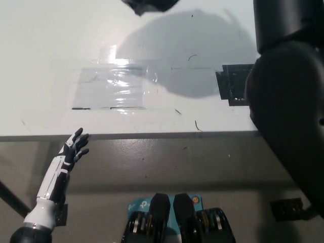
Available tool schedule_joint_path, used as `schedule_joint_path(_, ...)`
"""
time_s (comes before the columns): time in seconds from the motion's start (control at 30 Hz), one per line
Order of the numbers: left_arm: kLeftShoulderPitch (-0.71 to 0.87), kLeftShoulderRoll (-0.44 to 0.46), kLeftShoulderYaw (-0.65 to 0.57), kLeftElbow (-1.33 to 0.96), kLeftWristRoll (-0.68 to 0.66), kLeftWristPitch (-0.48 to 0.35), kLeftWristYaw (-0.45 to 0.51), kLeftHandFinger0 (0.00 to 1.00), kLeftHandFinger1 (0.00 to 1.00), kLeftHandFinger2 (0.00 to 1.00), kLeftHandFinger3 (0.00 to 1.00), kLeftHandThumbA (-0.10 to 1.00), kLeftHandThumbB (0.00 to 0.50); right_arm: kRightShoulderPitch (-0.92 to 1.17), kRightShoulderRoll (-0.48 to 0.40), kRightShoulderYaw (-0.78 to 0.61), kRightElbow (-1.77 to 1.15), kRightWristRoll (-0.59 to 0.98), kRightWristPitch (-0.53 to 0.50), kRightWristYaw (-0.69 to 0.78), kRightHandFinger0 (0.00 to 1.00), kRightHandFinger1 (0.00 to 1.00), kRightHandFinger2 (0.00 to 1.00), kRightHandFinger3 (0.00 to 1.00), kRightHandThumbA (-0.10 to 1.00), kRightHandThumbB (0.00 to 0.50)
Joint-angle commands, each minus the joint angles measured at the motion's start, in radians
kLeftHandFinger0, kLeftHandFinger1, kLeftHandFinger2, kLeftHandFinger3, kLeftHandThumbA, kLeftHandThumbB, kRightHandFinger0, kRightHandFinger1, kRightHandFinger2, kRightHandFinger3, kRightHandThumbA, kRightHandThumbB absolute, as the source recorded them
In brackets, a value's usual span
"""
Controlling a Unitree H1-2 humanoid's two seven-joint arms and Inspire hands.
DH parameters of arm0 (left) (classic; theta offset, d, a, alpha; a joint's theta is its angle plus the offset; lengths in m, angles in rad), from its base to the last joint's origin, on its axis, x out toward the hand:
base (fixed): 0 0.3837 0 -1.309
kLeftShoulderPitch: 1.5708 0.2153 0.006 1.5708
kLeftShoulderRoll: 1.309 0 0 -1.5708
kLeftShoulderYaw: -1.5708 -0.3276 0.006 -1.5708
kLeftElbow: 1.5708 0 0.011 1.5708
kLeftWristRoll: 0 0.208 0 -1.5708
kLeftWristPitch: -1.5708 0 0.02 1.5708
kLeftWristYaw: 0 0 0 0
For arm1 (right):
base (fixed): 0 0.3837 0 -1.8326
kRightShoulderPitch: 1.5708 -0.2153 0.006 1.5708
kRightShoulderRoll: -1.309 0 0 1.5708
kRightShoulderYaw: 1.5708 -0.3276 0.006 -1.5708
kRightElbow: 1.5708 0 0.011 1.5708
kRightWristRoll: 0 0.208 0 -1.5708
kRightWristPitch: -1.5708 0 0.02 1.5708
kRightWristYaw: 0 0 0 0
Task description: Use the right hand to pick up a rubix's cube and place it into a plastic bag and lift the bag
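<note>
A dark plastic bag [149, 5] hangs at the frame's top above the white counter [50, 50]; the right robot hand is out of sight, the left robot hand [75, 148] rests open below.

The left hand [76, 146] at the lower left of the frame has dark fingers with pale grey segments. Its forearm is slim and white with black panel lines, ending in a rounded white cuff above a black joint. The right arm [288, 101] fills the right side: bulky, glossy black shells, smoothly rounded, with small recessed screw holes.
</note>
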Motion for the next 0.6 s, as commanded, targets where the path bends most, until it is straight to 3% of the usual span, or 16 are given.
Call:
schedule_joint_path(0.0, -0.027, 0.017, -0.007, -0.029, 0.027, -0.025, 0.000, 0.97, 1.00, 1.00, 1.00, 0.99, 0.143, -0.162, -0.044, 0.001, -0.022, 0.091, -0.106, 0.071, 0.00, 0.22, 0.78, 1.00, -0.10, 0.000)
schedule_joint_path(0.13, -0.025, 0.019, -0.006, -0.029, 0.025, -0.024, -0.002, 0.97, 1.00, 1.00, 1.00, 0.99, 0.133, -0.121, -0.031, 0.008, -0.004, 0.090, -0.141, 0.068, 0.00, 0.27, 0.81, 1.00, -0.10, 0.027)
schedule_joint_path(0.17, -0.025, 0.020, -0.005, -0.030, 0.017, -0.023, -0.006, 0.97, 1.00, 1.00, 1.00, 0.97, 0.127, -0.097, -0.024, 0.015, 0.007, 0.086, -0.161, 0.072, 0.00, 0.26, 0.81, 1.00, -0.10, 0.003)
schedule_joint_path(0.4, -0.019, 0.022, -0.009, -0.024, 0.017, -0.039, -0.012, 0.97, 1.00, 1.00, 1.00, 0.97, 0.135, 0.002, 0.005, 0.046, 0.099, 0.061, -0.233, 0.064, 0.00, 0.24, 0.75, 1.00, -0.10, 0.003)
schedule_joint_path(0.57, -0.016, 0.019, -0.009, -0.037, 0.024, -0.018, -0.005, 0.97, 1.00, 1.00, 1.00, 0.97, 0.137, 0.052, 0.010, 0.081, 0.190, 0.041, -0.281, 0.082, 0.00, 0.18, 0.67, 1.00, -0.10, 0.029)
